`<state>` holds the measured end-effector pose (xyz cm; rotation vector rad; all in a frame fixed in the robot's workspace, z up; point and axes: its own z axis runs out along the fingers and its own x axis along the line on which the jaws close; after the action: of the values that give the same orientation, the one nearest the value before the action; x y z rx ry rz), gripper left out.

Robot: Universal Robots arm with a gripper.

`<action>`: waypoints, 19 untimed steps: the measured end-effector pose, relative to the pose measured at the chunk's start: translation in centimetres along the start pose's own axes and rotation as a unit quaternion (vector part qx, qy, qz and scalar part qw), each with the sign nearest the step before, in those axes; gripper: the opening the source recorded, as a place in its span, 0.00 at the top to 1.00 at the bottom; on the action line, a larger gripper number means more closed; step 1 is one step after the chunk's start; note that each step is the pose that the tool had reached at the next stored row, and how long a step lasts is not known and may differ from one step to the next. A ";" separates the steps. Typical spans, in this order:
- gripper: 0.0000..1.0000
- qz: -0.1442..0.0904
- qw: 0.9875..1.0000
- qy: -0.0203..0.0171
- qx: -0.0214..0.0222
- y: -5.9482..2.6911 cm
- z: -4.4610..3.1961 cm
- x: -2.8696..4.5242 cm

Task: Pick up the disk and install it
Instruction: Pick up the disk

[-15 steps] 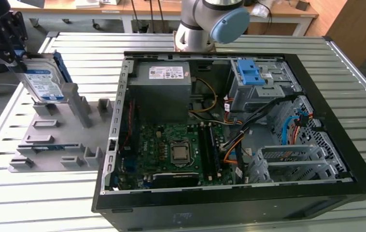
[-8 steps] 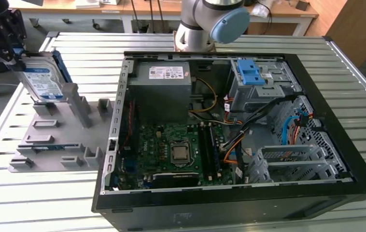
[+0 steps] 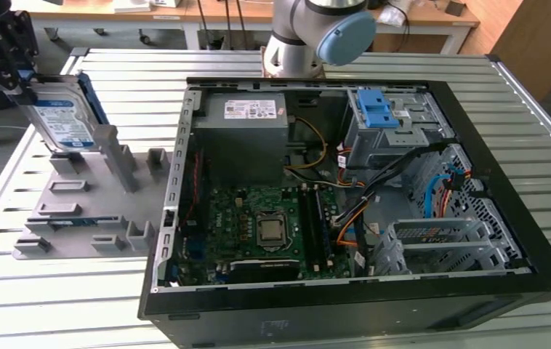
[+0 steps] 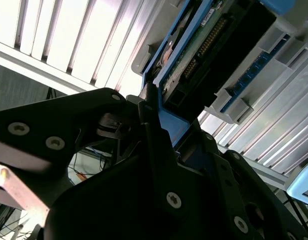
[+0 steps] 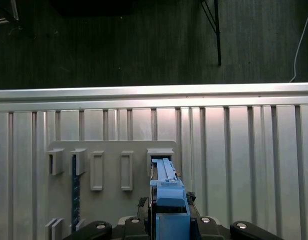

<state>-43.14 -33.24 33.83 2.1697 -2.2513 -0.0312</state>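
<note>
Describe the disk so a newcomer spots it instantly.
Find the open black computer case, then the grey slotted rack at the exterior view's left of it. The disk stands on edge there, held by the claw: a silver slab with a white-and-blue label and blue frame, unlike the case's bare blue tabs.

A slatted aluminium table [image 3: 52,305] spans the foreground, its pale ribs catching bright light. Behind it in the exterior view stand wooden-topped workbenches [image 3: 91,9] on white legs and a brown wooden cabinet [image 3: 537,40]. In the first wrist view, dark grey floor [image 5: 118,45] lies beyond the table's edge.
</note>
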 end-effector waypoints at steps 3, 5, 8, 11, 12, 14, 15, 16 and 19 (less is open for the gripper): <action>0.64 0.000 1.000 0.000 0.000 0.01 -0.21 0.00; 0.64 0.000 1.000 0.000 0.000 0.01 -0.34 0.00; 0.64 0.000 1.000 0.000 0.000 0.01 -0.48 0.00; 0.64 0.000 1.000 0.000 0.000 0.02 -0.63 0.00; 0.64 0.000 1.000 0.000 0.000 0.02 -0.69 0.00; 0.64 0.000 1.000 0.000 0.000 0.02 -0.82 0.00; 0.64 0.000 1.000 0.000 0.000 0.03 -0.89 0.00; 0.64 0.000 1.000 0.000 0.000 0.02 -0.95 0.00; 0.64 0.000 1.000 0.000 0.000 0.03 -1.12 0.00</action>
<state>-43.15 -33.24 34.95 2.1697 -2.2513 -0.0312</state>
